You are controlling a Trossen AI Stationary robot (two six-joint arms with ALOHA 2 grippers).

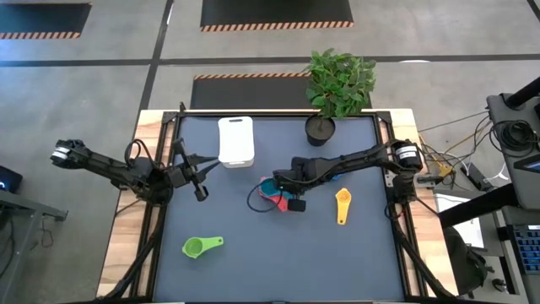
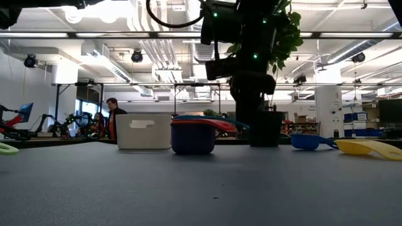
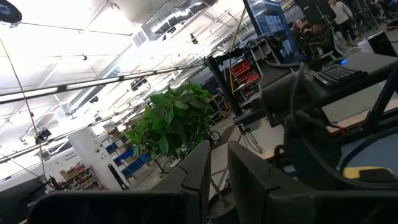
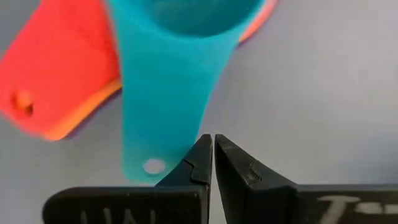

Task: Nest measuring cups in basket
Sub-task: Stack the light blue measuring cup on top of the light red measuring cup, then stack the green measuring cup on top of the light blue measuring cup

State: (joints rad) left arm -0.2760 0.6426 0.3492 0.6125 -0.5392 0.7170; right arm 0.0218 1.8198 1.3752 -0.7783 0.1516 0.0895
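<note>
Dark tabletop (image 1: pixel 253 253) | plant pot (image 1: pixel 320 129) beside basket (image 1: pixel 236 140) | right hand (image 4: pixel 213 144) pinched empty by teal cup (image 4: pixel 171 68) | left hand (image 3: pixel 214 155) narrow

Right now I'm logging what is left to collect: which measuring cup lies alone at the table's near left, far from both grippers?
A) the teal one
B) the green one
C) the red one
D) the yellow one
B: the green cup lies alone there, while the yellow cup is to the right of the right gripper, which is over the nested stack.
</note>
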